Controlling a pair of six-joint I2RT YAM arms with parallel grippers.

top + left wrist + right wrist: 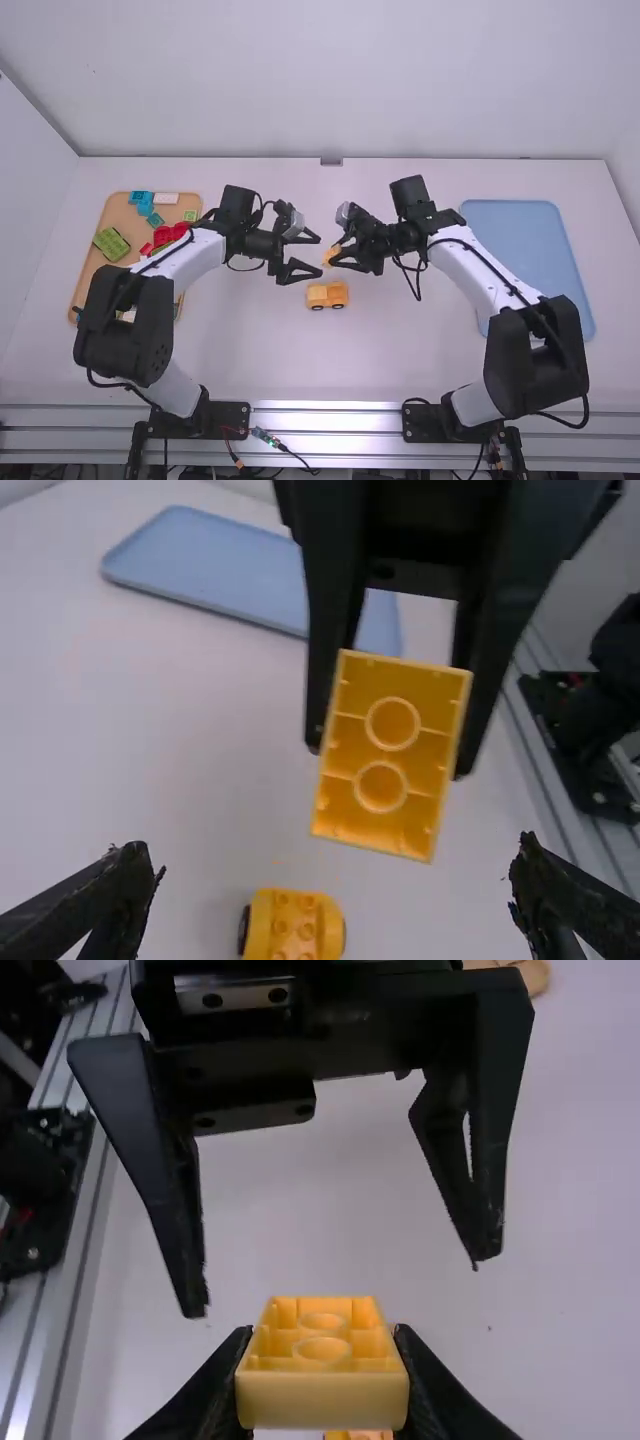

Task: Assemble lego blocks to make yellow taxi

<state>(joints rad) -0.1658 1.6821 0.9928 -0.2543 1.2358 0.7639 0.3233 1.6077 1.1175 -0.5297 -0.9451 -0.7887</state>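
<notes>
Above the middle of the table my right gripper [337, 256] is shut on a yellow brick [331, 254]. My left gripper [312, 256] faces it from the left, open and apart from the brick. In the left wrist view the yellow brick [390, 755] shows its hollow underside, beyond the wide-apart fingers of my left gripper [335, 890]. The right wrist view has the same brick [322, 1390] between the fingers of my right gripper [322, 1380]. A yellow block assembly with dark wheels [327, 295] stands on the table, nearer the arm bases than both grippers.
A wooden tray [88, 272] with green, red, teal and other bricks lies at the left, partly under the left arm. A blue tray [515, 225] lies at the right, partly behind the right arm. The table's near edge has a metal rail [325, 408].
</notes>
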